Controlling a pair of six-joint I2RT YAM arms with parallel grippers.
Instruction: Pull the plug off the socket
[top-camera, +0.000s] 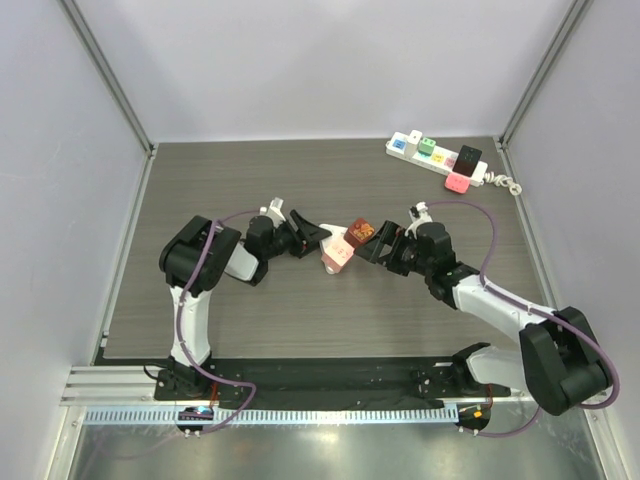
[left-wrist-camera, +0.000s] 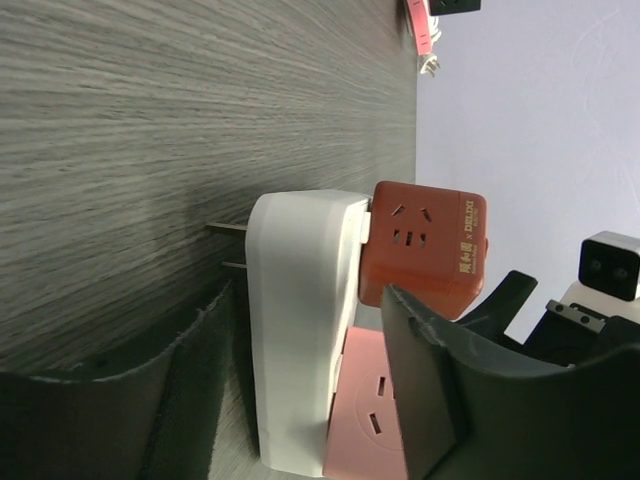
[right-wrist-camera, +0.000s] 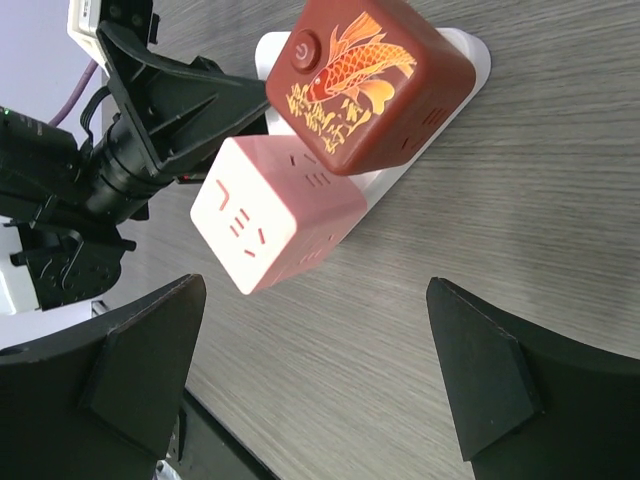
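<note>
Two arms reach in from the near edge of the table (top-camera: 250, 180) and meet at its middle. The left arm (top-camera: 200, 262) bends right and the right arm (top-camera: 500, 310) angles left, so their grippers face each other.

The right gripper (right-wrist-camera: 315, 290) has its fingers spread wide with only bare table between them. It sits just short of the cubes and touches neither.

The left gripper (top-camera: 318, 238) has its fingers on either side of the socket (left-wrist-camera: 295, 330), a white block lying flat. Two metal prongs (left-wrist-camera: 228, 247) stick out of the socket's back face, above the left finger (left-wrist-camera: 190, 400). A thin strip of table shows between that finger and the block. The other finger crosses in front of the cubes, so I cannot tell whether the gripper is pressing on the socket.

Both cubes are seated side by side on the socket's front face. The red cube (right-wrist-camera: 370, 80) has a gold fish print and a power button. The pink cube (right-wrist-camera: 270, 215) is just beside it, not touching, and lies nearer the arm bases.

A white power strip (top-camera: 437, 158) lies in the far right corner, well apart from the grippers. It carries white, green, black and pink adapters, and its cord (top-camera: 505, 183) curls at the right end.
</note>
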